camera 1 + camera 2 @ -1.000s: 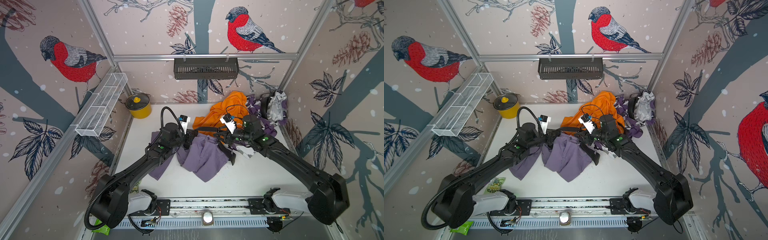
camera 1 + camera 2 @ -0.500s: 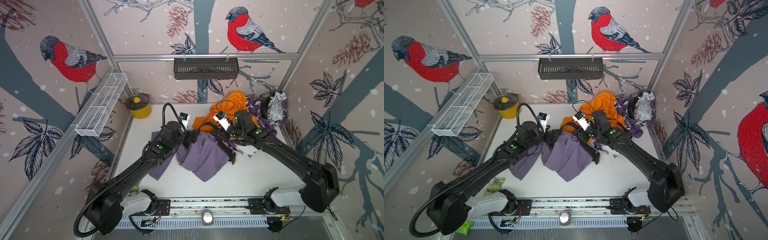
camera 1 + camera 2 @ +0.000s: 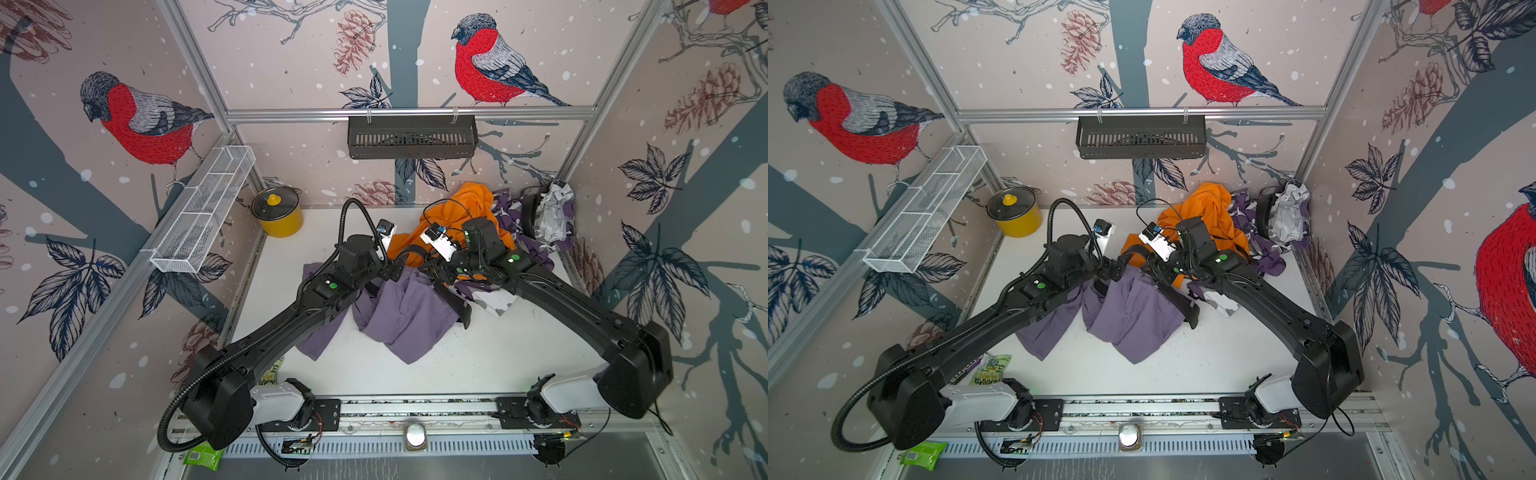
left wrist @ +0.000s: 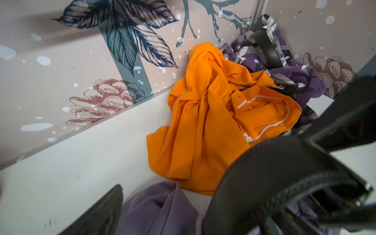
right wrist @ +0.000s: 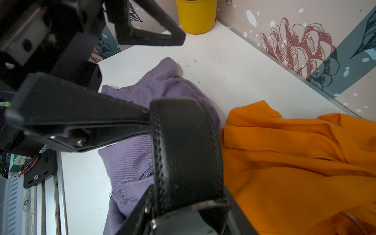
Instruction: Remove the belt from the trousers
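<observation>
The left hand (image 3: 390,271) and right hand (image 3: 434,272) meet at the black belt (image 3: 454,300) over purple trousers (image 3: 405,320).

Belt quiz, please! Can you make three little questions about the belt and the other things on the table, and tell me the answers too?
1. True or false: the right pincer grips the belt.
2. What colour is the pot in the back corner? A yellow, B green, C blue.
3. Fill in: the cloth between the trousers and the back wall is ____.
Key: 1 true; 2 A; 3 orange.
</observation>
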`<move>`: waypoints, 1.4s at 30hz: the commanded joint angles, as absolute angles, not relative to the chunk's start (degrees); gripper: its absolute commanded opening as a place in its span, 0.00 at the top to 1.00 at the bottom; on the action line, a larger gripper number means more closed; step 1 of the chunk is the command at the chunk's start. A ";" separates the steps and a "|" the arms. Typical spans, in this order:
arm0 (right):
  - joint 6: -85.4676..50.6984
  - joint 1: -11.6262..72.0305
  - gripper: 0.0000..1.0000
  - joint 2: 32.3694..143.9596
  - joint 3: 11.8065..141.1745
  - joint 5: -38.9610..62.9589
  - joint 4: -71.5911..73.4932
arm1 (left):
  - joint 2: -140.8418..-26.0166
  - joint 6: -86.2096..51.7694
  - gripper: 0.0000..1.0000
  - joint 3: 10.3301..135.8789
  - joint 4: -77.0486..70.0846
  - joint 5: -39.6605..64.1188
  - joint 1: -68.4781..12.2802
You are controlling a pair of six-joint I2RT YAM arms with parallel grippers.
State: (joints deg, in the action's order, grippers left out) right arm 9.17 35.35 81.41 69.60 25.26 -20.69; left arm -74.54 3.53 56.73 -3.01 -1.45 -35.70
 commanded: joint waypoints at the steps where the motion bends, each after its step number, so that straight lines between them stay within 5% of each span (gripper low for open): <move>1: 9.45 35.73 0.99 81.59 69.70 26.19 -20.48 | -76.20 8.04 0.03 59.00 -8.69 -1.41 -36.27; 6: 9.39 35.91 0.99 81.92 69.65 26.10 -20.52 | -79.37 9.40 0.16 60.14 -10.28 -1.83 -37.00; 12: 9.12 35.10 0.99 81.49 69.50 25.46 -21.92 | -78.92 3.96 0.99 57.51 -11.56 -12.88 -36.85; 24: 7.40 30.68 0.99 79.44 66.05 27.69 -21.20 | -71.11 -13.51 1.00 48.57 -5.80 -10.41 -22.04; 28: 7.47 32.55 0.99 80.50 65.62 29.37 -18.17 | -70.04 -12.13 1.00 47.20 -8.00 2.95 -22.33; 31: 7.78 35.21 0.98 83.54 66.88 28.29 -16.46 | -71.14 -14.50 1.00 46.72 -6.55 3.52 -25.94; 38: 6.77 37.09 0.65 87.54 67.13 24.97 -11.83 | -66.52 -19.06 1.00 39.27 -9.38 1.33 -27.77; 42: 7.03 37.97 0.28 86.13 64.90 24.44 -7.80 | -65.78 -19.03 1.00 38.26 -9.83 2.06 -27.84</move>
State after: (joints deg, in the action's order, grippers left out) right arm 7.35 37.67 87.13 65.98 27.33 -9.67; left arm -66.11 -17.08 38.81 -9.98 6.90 -27.92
